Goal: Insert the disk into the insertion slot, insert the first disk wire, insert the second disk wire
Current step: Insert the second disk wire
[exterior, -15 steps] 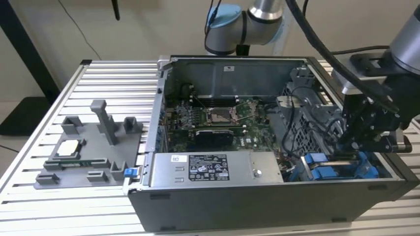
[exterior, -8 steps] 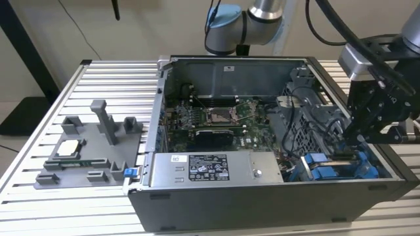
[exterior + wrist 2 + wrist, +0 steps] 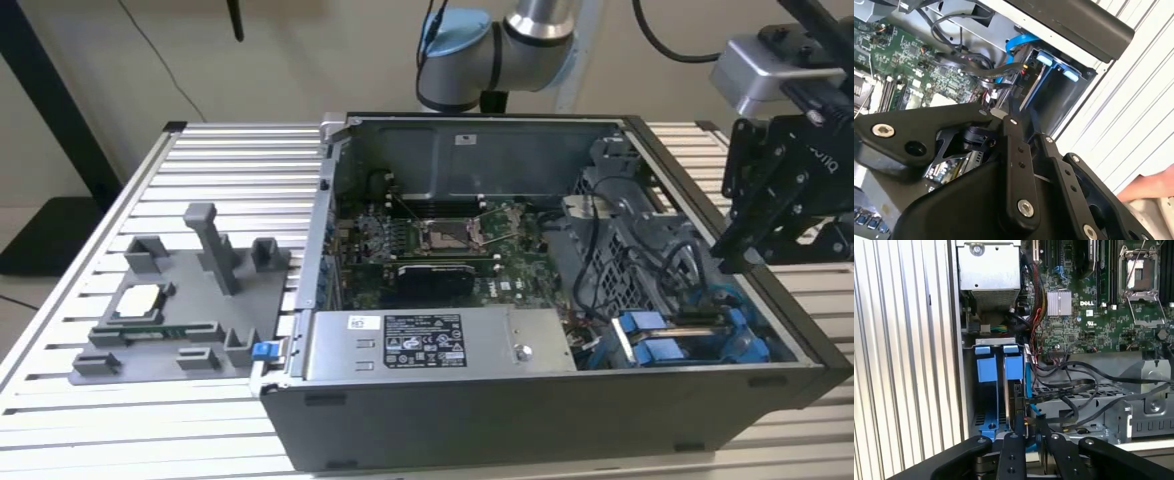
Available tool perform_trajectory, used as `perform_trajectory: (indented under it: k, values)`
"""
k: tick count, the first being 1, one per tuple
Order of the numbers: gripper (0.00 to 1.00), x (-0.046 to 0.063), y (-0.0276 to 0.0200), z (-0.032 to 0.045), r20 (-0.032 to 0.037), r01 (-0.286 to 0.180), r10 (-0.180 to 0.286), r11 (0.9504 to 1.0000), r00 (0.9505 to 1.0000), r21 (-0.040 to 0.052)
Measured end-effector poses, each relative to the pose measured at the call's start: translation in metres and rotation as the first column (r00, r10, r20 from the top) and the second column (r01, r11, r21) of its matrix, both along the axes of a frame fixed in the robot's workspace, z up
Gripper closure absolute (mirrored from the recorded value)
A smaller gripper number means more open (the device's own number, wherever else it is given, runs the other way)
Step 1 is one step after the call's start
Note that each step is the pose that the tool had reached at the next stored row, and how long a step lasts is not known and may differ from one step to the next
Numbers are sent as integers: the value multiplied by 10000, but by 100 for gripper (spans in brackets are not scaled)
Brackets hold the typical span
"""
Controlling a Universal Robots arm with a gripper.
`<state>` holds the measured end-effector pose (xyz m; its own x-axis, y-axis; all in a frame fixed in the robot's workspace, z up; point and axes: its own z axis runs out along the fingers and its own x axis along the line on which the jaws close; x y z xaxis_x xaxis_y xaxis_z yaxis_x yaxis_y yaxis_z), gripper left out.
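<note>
disk (image 3: pixel 1015 390): seated edge-on in the insertion slot (image 3: pixel 988 371), blue carrier tabs at its end, dark edge showing | insertion slot: grey cage with blue parts at the case's corner on the exterior view's right (image 3: pixel 681 335) | gripper (image 3: pixel 1026 427): fingers open over the disk's rear edge, holding nothing | power-supply box (image 3: pixel 434 342): left of the cage

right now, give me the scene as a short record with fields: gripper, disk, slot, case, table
gripper: black gripper above the case's drive corner, its fingers reaching down at the slot
disk: on edge in the insertion slot beside the blue tabs; dark edge in the first wrist view
insertion slot: grey cage with blue parts, at the exterior view's right front corner of the case
wires: black cables lie across the cage by the disk
case: open computer case, motherboard exposed
table: slatted metal table, grey fixture on it
</note>
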<state>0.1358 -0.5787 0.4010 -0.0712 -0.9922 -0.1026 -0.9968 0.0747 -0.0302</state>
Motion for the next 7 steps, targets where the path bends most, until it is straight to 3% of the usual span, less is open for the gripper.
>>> perform_trajectory:
  k: [7]
  values:
    - [0,0,0,1,-1,0,0,10000,10000,-3]
